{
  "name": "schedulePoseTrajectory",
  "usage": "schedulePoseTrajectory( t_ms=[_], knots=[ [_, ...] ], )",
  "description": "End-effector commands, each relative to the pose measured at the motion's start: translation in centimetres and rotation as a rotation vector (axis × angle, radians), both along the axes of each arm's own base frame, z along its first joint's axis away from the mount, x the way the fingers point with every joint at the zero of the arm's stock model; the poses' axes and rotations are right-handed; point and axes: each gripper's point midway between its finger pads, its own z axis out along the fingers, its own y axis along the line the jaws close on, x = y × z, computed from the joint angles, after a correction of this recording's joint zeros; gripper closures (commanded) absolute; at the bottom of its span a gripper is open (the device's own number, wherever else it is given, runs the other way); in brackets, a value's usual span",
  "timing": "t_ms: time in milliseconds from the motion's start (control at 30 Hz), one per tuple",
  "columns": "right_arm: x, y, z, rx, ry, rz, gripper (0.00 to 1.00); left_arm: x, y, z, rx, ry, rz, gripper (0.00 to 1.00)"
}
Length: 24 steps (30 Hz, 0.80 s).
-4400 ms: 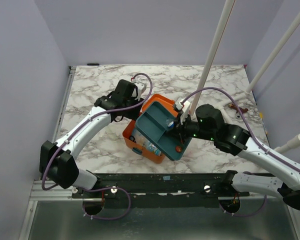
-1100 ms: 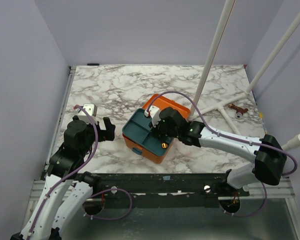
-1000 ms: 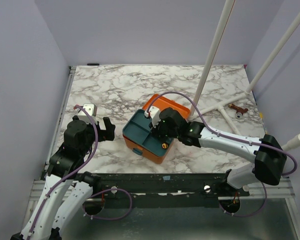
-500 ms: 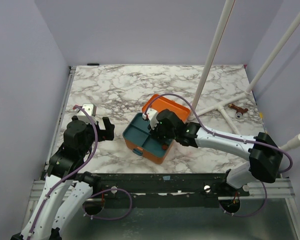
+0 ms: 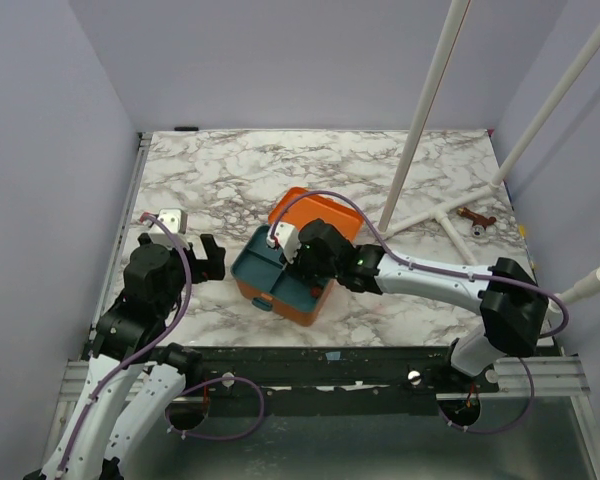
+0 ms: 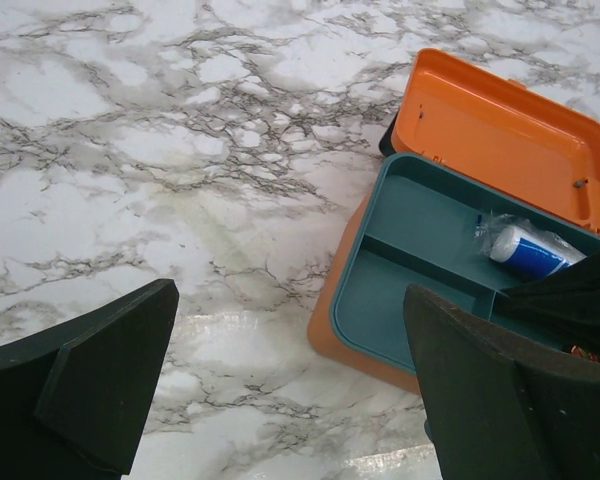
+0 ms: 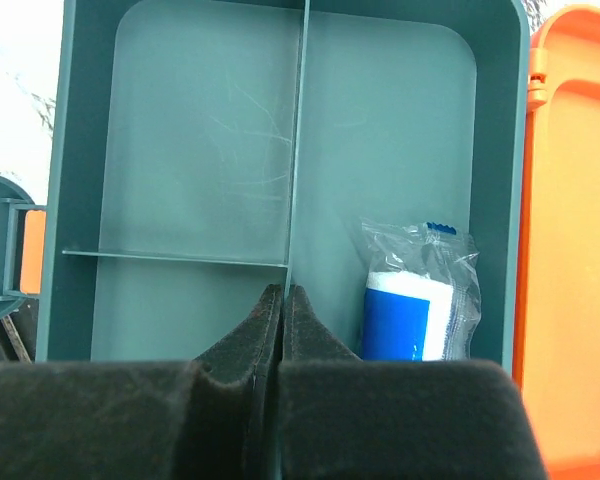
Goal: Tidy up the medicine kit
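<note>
The orange medicine kit (image 5: 315, 211) (image 6: 500, 140) (image 7: 572, 250) stands open at the table's middle, its lid laid back. A dark teal compartment tray (image 5: 262, 272) (image 6: 420, 250) (image 7: 200, 150) sits in its base. One wrapped blue-and-white bandage roll (image 6: 528, 250) (image 7: 415, 300) lies in a tray compartment. My right gripper (image 5: 298, 264) (image 7: 282, 296) is inside the tray, shut on its thin centre divider. My left gripper (image 5: 212, 258) (image 6: 300, 400) hangs open over bare marble to the left of the kit, nothing between its fingers.
Two white poles (image 5: 422, 110) lean across the back right, with a white pipe fitting and a small brown part (image 5: 475, 217) on the table near them. Purple walls enclose the marble table (image 5: 210, 180) on three sides.
The right gripper has moved left, and the kit with its tray has slid left and turned with it. The left arm has moved up and to the left.
</note>
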Motion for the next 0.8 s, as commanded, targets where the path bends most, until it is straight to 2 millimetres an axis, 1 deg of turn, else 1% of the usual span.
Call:
schedulePoseTrajectory(
  t_ms=[0, 67, 167, 333, 433, 533, 667, 767],
  knots=[
    [-4.3, -1.0, -6.1, -0.184, 0.091, 0.262, 0.99, 0.0, 1.5, 0.2, 0.001, -0.026, 0.085, 0.01],
    [-4.6, -0.8, -6.2, -0.193, 0.062, 0.347, 0.99, 0.0, 1.6, 0.4, -0.003, -0.034, 0.091, 0.02],
    [-4.6, -0.3, -5.9, -0.189, 0.019, 0.422, 0.99, -0.1, 1.7, 0.5, -0.006, -0.043, 0.093, 0.02],
    [-5.4, -0.2, -6.1, -0.220, -0.045, 0.607, 0.99, -0.1, 1.6, 0.5, -0.011, -0.044, 0.090, 0.01],
    [-4.8, -0.4, -6.5, -0.270, -0.067, 0.636, 0.98, -0.1, 1.4, 0.6, -0.016, -0.043, 0.082, 0.02],
    [-4.6, -0.7, -6.9, -0.345, -0.054, 0.684, 0.92, -0.1, 1.3, 0.5, -0.020, -0.042, 0.078, 0.02],
    [-4.3, -0.6, -6.8, -0.383, -0.043, 0.712, 0.89, -0.2, 1.3, 0.6, -0.021, -0.046, 0.076, 0.02],
    [-3.9, -0.4, -6.1, -0.382, -0.064, 0.707, 0.87, -0.2, 1.3, 0.7, -0.023, -0.051, 0.075, 0.02]
  ],
)
